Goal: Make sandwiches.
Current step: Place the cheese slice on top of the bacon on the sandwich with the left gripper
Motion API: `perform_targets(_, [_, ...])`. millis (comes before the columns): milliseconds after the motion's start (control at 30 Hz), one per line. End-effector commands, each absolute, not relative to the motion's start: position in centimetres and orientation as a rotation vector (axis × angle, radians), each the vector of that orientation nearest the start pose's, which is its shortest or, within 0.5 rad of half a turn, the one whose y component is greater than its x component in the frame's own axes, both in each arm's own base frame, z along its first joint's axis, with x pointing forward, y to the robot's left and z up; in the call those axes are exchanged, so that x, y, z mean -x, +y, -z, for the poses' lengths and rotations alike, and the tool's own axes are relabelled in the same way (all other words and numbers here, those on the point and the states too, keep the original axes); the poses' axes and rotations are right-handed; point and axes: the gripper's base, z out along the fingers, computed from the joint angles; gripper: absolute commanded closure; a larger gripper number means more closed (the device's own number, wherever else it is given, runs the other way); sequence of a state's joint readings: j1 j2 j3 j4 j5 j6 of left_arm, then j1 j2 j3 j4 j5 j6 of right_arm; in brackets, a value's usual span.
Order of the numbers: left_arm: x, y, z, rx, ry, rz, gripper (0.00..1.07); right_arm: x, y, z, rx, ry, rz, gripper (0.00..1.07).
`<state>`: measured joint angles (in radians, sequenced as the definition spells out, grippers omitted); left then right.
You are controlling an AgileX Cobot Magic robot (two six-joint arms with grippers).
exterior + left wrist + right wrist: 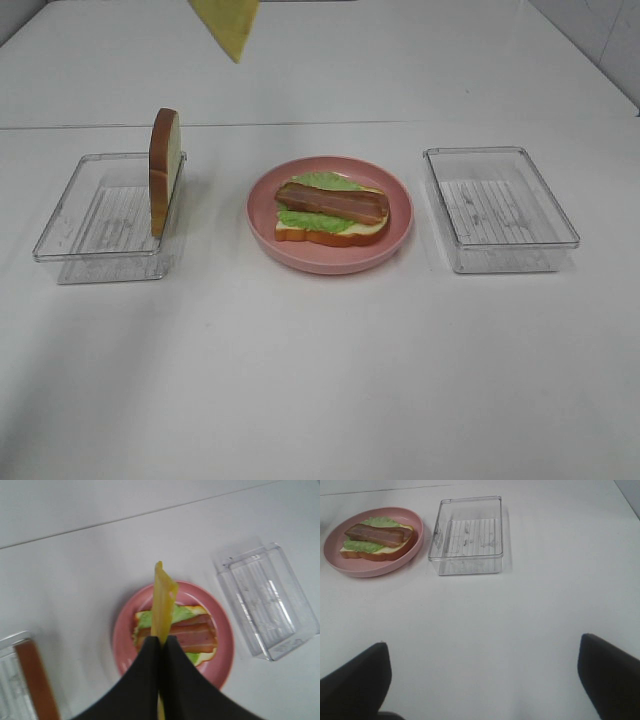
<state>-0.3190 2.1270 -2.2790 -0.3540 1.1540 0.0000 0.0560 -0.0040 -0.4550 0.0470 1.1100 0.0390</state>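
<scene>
The sandwich stack on the pink plate is a bread slice with a green lettuce leaf and brown meat strips on top. My left gripper is shut on a yellow cheese slice and holds it edge-on, high above the plate. In the high view only the cheese shows, at the top edge. A second bread slice stands upright in the left clear tray. My right gripper is open and empty over bare table, apart from the plate.
An empty clear tray sits right of the plate; it also shows in the right wrist view and the left wrist view. The white table reaches far forward and back.
</scene>
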Motion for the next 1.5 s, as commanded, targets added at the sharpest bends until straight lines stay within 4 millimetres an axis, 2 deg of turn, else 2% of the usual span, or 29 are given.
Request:
perform_targets(33, [-44.2, -20.5, -33.6, -0.396, 2.496, 0.688, 1.07, 0.5, 0.3, -26.1, 0.022, 2.107, -0.104, 0.14])
perform_targets(67, [-44.2, -20.5, -33.6, -0.396, 2.496, 0.688, 1.07, 0.5, 0.3, -26.1, 0.022, 2.107, -0.104, 0.14])
perform_targets(133, [-44.3, -22.8, -31.2, -0.435, 2.534, 0.711, 1.07, 0.5, 0.3, -26.1, 0.022, 2.107, -0.104, 0.14])
perform_targets(167, [-44.3, -22.8, -31.2, -0.435, 2.534, 0.711, 1.07, 0.5, 0.3, -26.1, 0.022, 2.107, -0.104, 0.14])
perform_targets(233, [-44.5, -25.4, -28.1, -0.471, 2.563, 0.726, 1.07, 0.5, 0.3, -26.1, 0.022, 2.107, -0.104, 0.14])
perform_targets(267, [-44.5, -25.4, -28.1, -0.471, 2.563, 0.726, 1.07, 0.5, 0.3, -26.1, 0.022, 2.107, -0.104, 0.14])
perform_targets(333, [-44.5, -27.0, -26.1, -0.477, 2.585, 0.771, 1.07, 0.5, 0.3, -26.1, 0.022, 2.107, -0.104, 0.14])
perform_targets(367, [-44.5, -27.0, -26.1, -0.477, 2.585, 0.771, 1.07, 0.5, 0.3, -26.1, 0.022, 2.107, -0.104, 0.14])
perform_targets(433, [-44.4, -28.4, -24.2, -0.467, 2.615, 0.851, 1.07, 0.5, 0.3, -26.1, 0.022, 2.107, -0.104, 0.14])
perform_targets(467, [-44.4, -28.4, -24.2, -0.467, 2.615, 0.851, 1.07, 0.5, 0.3, -26.1, 0.022, 2.107, -0.104, 0.14])
perform_targets(533, [-44.4, -29.4, -22.8, -0.451, 2.626, 0.899, 1.07, 0.5, 0.3, -26.1, 0.022, 2.107, -0.104, 0.14])
perform_targets(633, [-44.3, -29.8, -22.4, -0.453, 2.630, 0.905, 1.07, 0.5, 0.3, -26.1, 0.022, 2.107, -0.104, 0.14])
perform_targets(700, [-44.6, -30.1, -20.9, -0.436, 2.640, 0.906, 1.07, 0.5, 0.3, -26.1, 0.022, 2.107, -0.104, 0.14])
perform_targets(767, [-44.7, -30.2, -20.7, -0.431, 2.638, 0.903, 1.07, 0.5, 0.3, -26.1, 0.022, 2.107, -0.104, 0.14])
perform_targets(967, [-45.3, -30.0, -18.3, -0.475, 2.657, 0.848, 1.07, 0.5, 0.3, -26.1, 0.022, 2.107, -0.104, 0.14])
perform_targets(1033, [-45.3, -30.0, -18.1, -0.481, 2.660, 0.827, 1.07, 0.5, 0.3, -26.1, 0.022, 2.107, -0.104, 0.14])
perform_targets(1233, [-45.8, -29.0, -17.4, -0.536, 2.668, 0.620, 1.07, 0.5, 0.3, -26.1, 0.022, 2.107, -0.104, 0.14])
perform_targets(1500, [-46.0, -28.7, -17.3, -0.556, 2.664, 0.566, 1.06, 0.5, 0.3, -26.1, 0.022, 2.107, -0.104, 0.14])
